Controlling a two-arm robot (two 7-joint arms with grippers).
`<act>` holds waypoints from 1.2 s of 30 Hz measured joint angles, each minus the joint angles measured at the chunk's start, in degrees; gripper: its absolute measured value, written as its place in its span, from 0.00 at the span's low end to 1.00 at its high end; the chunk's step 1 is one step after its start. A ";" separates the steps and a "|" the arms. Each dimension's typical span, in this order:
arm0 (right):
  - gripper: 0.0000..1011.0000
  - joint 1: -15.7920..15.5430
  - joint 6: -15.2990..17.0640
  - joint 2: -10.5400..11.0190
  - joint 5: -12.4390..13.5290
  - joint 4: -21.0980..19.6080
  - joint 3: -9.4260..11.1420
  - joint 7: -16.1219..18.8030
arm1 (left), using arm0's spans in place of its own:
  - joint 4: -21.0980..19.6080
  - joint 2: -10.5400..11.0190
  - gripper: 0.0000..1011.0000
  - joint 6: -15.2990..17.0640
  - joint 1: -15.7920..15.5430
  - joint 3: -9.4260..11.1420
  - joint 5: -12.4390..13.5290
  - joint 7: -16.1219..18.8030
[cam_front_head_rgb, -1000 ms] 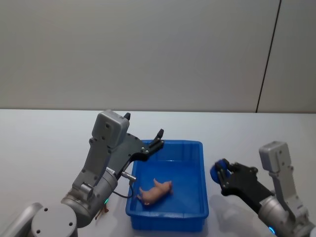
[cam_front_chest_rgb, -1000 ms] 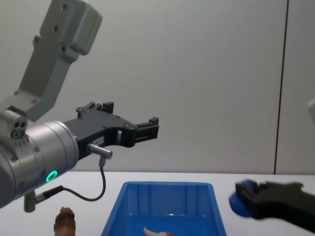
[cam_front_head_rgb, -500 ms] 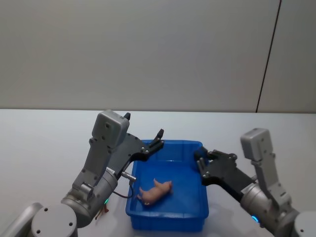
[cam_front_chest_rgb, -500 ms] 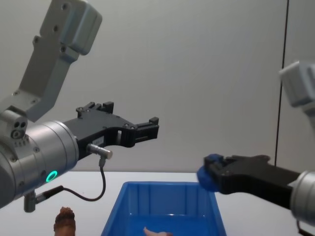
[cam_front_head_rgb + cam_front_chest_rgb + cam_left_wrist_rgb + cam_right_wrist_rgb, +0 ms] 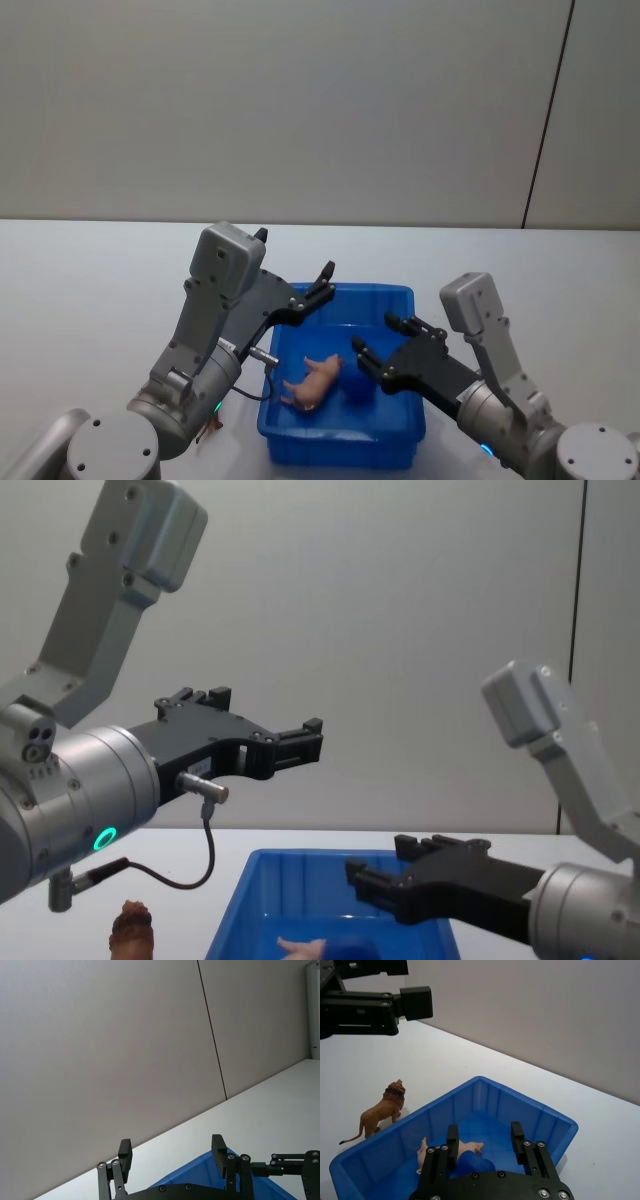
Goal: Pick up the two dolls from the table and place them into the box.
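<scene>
Swinging in from the right side of the table, the right gripper (image 5: 375, 337) now hangs over the blue bin (image 5: 340, 445). The dark blue lump (image 5: 360, 386) it was carrying a moment ago has left its fingers and lies inside.

At the near left, a reddish-brown lion figurine (image 5: 382, 1110) stands upright on the white table (image 5: 100, 300), just beside the bin's left wall and outside it. Above and behind it, the left gripper (image 5: 171, 1147) hovers high over the bin's far left corner where it was before, with its fingers spread and nothing between them.

On the bin floor lies the pale pink animal doll (image 5: 315, 380), on its side. The blue lump sits right against it (I cannot tell whether the two are joined). The right gripper's fingers stand apart above them, holding nothing.

So I judge the right arm's drop done, with the lion the one doll left out. Fetching it looks like work for the left arm. That gripper would have to come back toward the near left, sink beside the bin wall without knocking it, and close across the lion's body, not its thin legs.
</scene>
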 joint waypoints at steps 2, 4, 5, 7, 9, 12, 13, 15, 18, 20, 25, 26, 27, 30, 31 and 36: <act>0.64 0.26 0.04 -0.19 -0.22 0.69 -0.10 -0.10 | 0.00 0.00 0.99 0.00 0.00 0.00 0.00 0.00; 0.68 0.36 0.09 -0.26 -0.34 0.99 -0.14 -0.34 | 0.00 0.00 0.99 0.00 0.00 0.00 0.00 0.00; 0.73 0.39 0.16 -0.28 -0.38 1.21 -0.14 -0.72 | 0.00 0.00 0.99 0.00 0.00 0.00 0.00 0.00; 0.77 0.39 0.21 -0.28 -0.39 1.28 -0.14 -1.06 | 0.00 0.00 0.99 0.00 0.00 0.00 0.00 0.00; 0.85 0.23 0.36 -0.17 -0.38 1.27 -0.02 -1.93 | 0.00 0.00 0.99 0.00 0.00 0.00 0.00 0.00; 0.92 -0.28 0.61 0.10 -0.27 0.78 0.19 -3.31 | 0.00 0.00 0.99 0.00 0.00 0.00 0.00 0.00; 0.94 -0.50 0.69 0.24 -0.22 0.54 0.29 -3.68 | 0.00 0.00 0.99 0.00 0.00 0.00 0.00 0.00; 0.97 -0.86 0.86 0.45 -0.08 0.13 0.43 -4.47 | 0.00 0.00 0.99 0.00 0.00 0.00 0.00 0.00; 0.99 -1.82 1.34 1.03 0.26 -0.94 0.76 -6.26 | 0.00 0.00 0.99 0.00 0.00 0.00 0.00 0.00; 0.99 -2.55 1.71 1.45 0.56 -1.76 1.04 -7.69 | 0.00 0.00 0.99 0.00 0.00 0.00 0.00 0.00; 0.99 -4.60 2.59 2.78 1.34 -3.96 1.92 -10.94 | 0.00 0.00 0.99 0.00 0.00 0.00 0.00 0.00; 0.99 -4.87 2.69 2.93 1.44 -4.22 2.04 -11.31 | 0.00 0.00 0.99 0.00 0.00 0.00 0.00 0.00; 0.99 -5.38 2.92 3.24 1.66 -4.73 2.23 -12.08 | 0.00 0.00 0.99 0.02 0.00 0.00 0.00 0.00; 0.99 -6.01 3.17 3.64 1.91 -5.40 2.50 -13.03 | -0.01 0.00 0.99 0.17 0.05 -0.04 0.00 0.00; 0.99 -6.35 3.31 3.86 2.03 -5.76 2.62 -13.53 | -0.02 0.01 0.99 0.25 0.06 -0.05 0.00 0.03; 0.99 -7.24 3.70 4.44 2.37 -6.64 2.96 -14.79 | -0.52 0.20 0.99 1.54 0.42 -0.30 -0.56 0.90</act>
